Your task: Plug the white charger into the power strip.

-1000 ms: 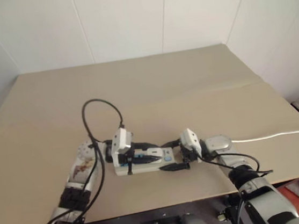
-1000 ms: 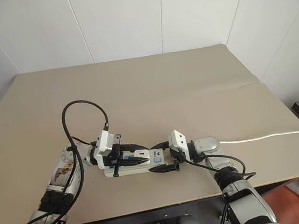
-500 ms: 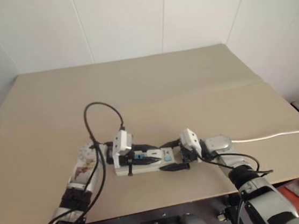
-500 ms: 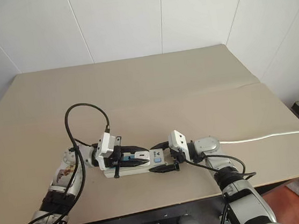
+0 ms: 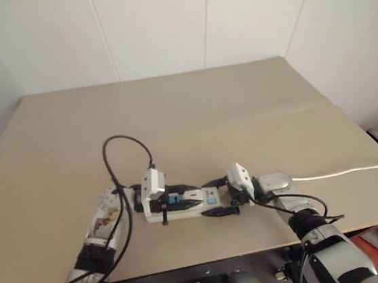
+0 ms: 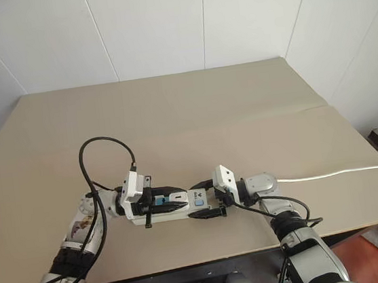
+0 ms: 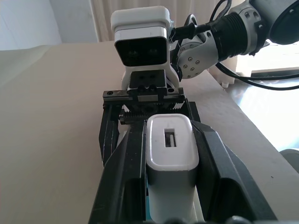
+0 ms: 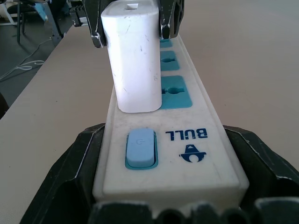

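Two pincers are meeting low in the middle of the frame on the tan counter (image 5: 240, 108). The left pincer (image 7: 170, 154) is pinching the charger (image 7: 171, 163), a plain white block with a slot in its top, standing on the strip (image 8: 163, 140) beside the blue switch (image 8: 140, 148). The right pincer (image 8: 163, 196) is clamping the strip's switch end. The right wrist view is showing blue sockets and "BULL" lettering. The head view is showing the white cord (image 5: 346, 172) running right.

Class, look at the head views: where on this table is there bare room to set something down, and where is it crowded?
Free: the far half of the table towards the wall, and both side stretches. Crowded: the near middle, where the left gripper and right gripper meet over the power strip, with its cord running right.
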Action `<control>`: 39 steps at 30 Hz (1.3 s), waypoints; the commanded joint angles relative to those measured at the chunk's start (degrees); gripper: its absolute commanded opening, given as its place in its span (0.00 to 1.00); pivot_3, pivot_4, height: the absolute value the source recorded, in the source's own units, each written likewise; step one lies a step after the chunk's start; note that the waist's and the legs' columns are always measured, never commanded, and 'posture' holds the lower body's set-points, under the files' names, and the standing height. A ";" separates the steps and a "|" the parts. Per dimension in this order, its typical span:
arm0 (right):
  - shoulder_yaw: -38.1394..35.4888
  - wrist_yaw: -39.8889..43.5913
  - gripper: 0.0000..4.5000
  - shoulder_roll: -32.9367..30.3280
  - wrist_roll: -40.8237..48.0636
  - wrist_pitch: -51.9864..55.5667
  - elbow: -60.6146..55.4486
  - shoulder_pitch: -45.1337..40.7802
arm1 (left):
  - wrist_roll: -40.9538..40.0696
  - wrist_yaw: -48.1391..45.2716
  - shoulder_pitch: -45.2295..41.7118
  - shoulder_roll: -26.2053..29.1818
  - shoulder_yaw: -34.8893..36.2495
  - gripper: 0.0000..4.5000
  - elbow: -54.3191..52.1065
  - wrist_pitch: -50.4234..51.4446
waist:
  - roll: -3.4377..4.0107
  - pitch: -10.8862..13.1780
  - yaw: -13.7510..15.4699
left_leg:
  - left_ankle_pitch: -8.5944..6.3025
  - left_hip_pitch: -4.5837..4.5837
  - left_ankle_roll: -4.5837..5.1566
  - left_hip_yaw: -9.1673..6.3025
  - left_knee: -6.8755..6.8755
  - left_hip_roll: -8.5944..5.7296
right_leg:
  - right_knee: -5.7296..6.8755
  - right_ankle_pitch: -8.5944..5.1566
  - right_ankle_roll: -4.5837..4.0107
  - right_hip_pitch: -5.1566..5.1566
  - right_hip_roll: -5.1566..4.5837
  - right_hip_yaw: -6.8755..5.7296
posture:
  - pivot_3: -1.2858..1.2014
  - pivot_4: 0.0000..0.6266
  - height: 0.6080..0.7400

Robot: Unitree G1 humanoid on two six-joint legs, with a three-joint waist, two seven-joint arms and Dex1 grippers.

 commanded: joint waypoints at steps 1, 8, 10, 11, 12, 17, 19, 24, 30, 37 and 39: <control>2.52 0.81 0.76 -0.47 -3.65 1.05 2.29 0.87 | 2.72 0.36 2.78 2.08 -1.02 0.23 1.82 1.18 | 0.00 -0.25 0.00 | 0.00 0.02 0.00 0.02 -0.07 0.00 | -0.03 0.00 0.00 0.00 0.00 0.01 | 0.52 0.24 1.00; 2.73 1.00 0.76 -0.49 -3.78 0.65 2.96 0.37 | 2.59 0.21 2.42 2.16 -1.26 0.23 1.59 1.01 | 0.01 -0.46 -0.01 | 0.00 0.07 0.00 0.03 -0.21 -0.02 | -0.09 0.00 -0.01 0.00 0.01 0.05 | 0.52 0.24 1.00; 2.76 1.00 0.76 -0.50 -3.73 0.59 2.95 0.36 | 2.25 0.06 2.17 2.22 -1.17 0.23 1.04 1.19 | 0.01 -0.47 -0.02 | 0.00 0.08 0.00 0.03 -0.22 -0.02 | -0.09 -0.01 -0.01 0.00 0.01 0.06 | 0.52 0.24 1.00; 2.77 1.02 0.76 -0.51 -3.71 0.56 2.95 0.37 | 2.11 -0.02 2.00 2.23 -1.14 0.23 0.83 1.30 | 0.01 -0.48 -0.02 | 0.00 0.08 0.00 0.03 -0.23 -0.02 | -0.09 -0.01 -0.01 0.00 0.01 0.06 | 0.52 0.24 1.00; 2.80 0.99 0.76 -0.48 -3.74 0.50 3.06 0.30 | 1.87 -0.40 1.64 2.36 -1.22 0.23 0.68 1.77 | 0.01 -0.48 -0.03 | 0.00 0.08 0.00 0.03 -0.24 -0.02 | -0.09 -0.01 -0.01 -0.01 0.02 0.06 | 0.52 0.24 1.00; 2.62 0.88 0.76 -0.09 -3.19 1.07 2.85 0.33 | 0.85 -2.58 0.33 2.84 -1.43 0.57 -0.15 1.96 | 0.01 -0.48 0.12 | 0.00 0.03 0.00 0.02 -0.30 -0.03 | -0.10 -0.01 -0.02 -0.10 0.04 0.10 | 0.52 0.24 1.00; 2.51 0.90 0.76 0.12 -3.09 1.29 2.72 0.29 | 0.47 -2.19 0.00 2.34 -1.03 0.69 -0.51 1.94 | 0.01 -0.47 0.09 | 0.00 0.02 0.00 0.03 -0.30 -0.04 | -0.16 -0.01 -0.02 -0.09 0.03 0.09 | 0.52 0.24 1.00; 2.58 0.87 0.76 0.49 -3.29 1.11 2.82 0.18 | -0.14 -2.28 -0.45 2.30 -0.44 1.00 -2.07 2.89 | 0.01 -0.47 0.01 | 0.00 0.01 0.00 0.03 -0.35 -0.03 | -0.18 -0.01 -0.02 -0.11 0.04 0.09 | 0.52 0.24 1.00; 2.87 1.49 0.76 0.61 -3.18 0.77 2.36 1.44 | -3.05 -2.59 -1.57 7.68 3.94 1.00 -8.29 6.54 | -0.01 -0.46 -0.07 | 0.00 0.00 0.00 0.03 -0.39 -0.01 | -0.19 -0.01 -0.02 -0.13 0.05 0.09 | 0.52 0.24 1.00; 2.13 2.95 0.92 0.63 -2.47 1.34 2.68 0.77 | -7.36 -4.04 2.76 18.05 9.71 1.00 -15.57 13.84 | 0.00 -0.45 -0.08 | -0.06 -0.01 -0.01 0.05 -0.55 0.02 | -0.37 -0.06 -0.06 -0.15 0.06 0.10 | 0.52 0.24 1.00; 1.82 2.92 0.99 0.47 -2.57 1.39 2.71 0.22 | -7.61 -2.92 5.26 18.92 11.20 1.00 -16.71 14.04 | -0.02 -0.44 0.04 | -0.09 -0.03 -0.02 0.05 -0.55 0.03 | -0.38 -0.09 -0.08 -0.18 0.05 0.09 | 0.52 0.24 1.00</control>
